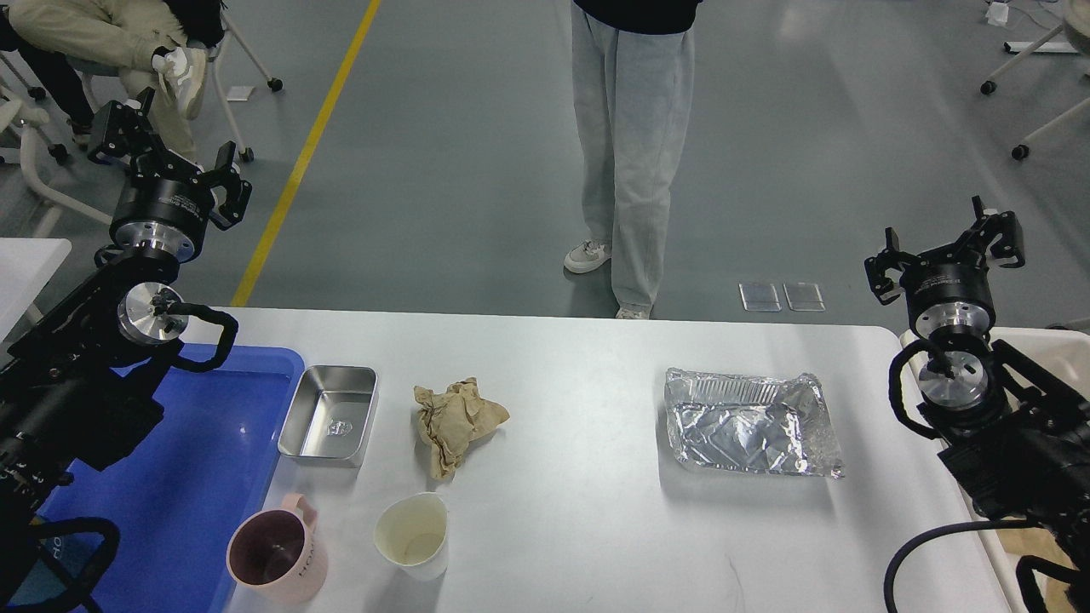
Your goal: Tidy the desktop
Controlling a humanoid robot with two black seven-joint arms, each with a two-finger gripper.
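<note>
The white desktop (579,528) fills the lower view. On it lie a small steel tray (330,415), a crumpled brown paper (455,419), a pink mug (277,558), a white paper cup (412,534) and a crushed foil container (749,422). My left gripper (166,140) is raised above the far left edge, open and empty. My right gripper (947,247) is raised beyond the far right corner, open and empty too. Neither touches anything.
A blue plastic tray (196,485) lies at the left under my left arm. A person (632,153) stands just behind the table's far edge. A seated person (111,42) and chairs are at the far left. A beige surface (1035,340) shows at the right.
</note>
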